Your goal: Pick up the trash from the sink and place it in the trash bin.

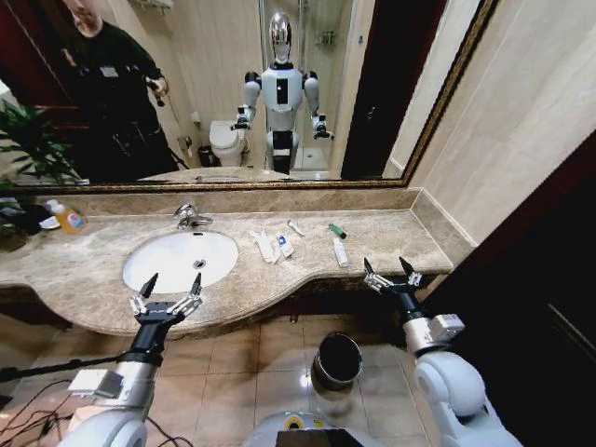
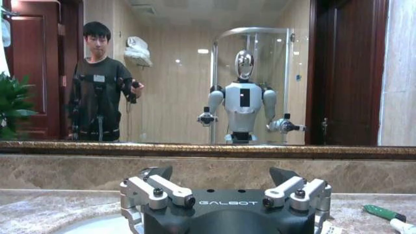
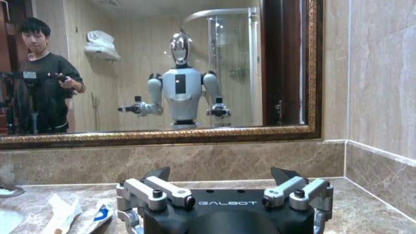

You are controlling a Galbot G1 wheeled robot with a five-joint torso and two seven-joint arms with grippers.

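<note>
Both pincers gape wide and empty: your left pincer (image 1: 171, 283) at the sink's (image 1: 180, 260) near rim, your right pincer (image 1: 389, 271) at the bench's (image 1: 391, 237) right corner. Trash (image 1: 272, 246) lies right of the sink; bin (image 1: 337, 359) sits on the floor below.

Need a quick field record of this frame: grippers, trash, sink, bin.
left gripper: open, empty, at the counter's front edge before the sink
right gripper: open, empty, at the counter's right front edge
trash: white tubes and sachets on the countertop right of the basin, plus green piece and thin white stick
trash bin: on the tiled floor below the counter, between the arms
progress: nothing grasped yet
</note>
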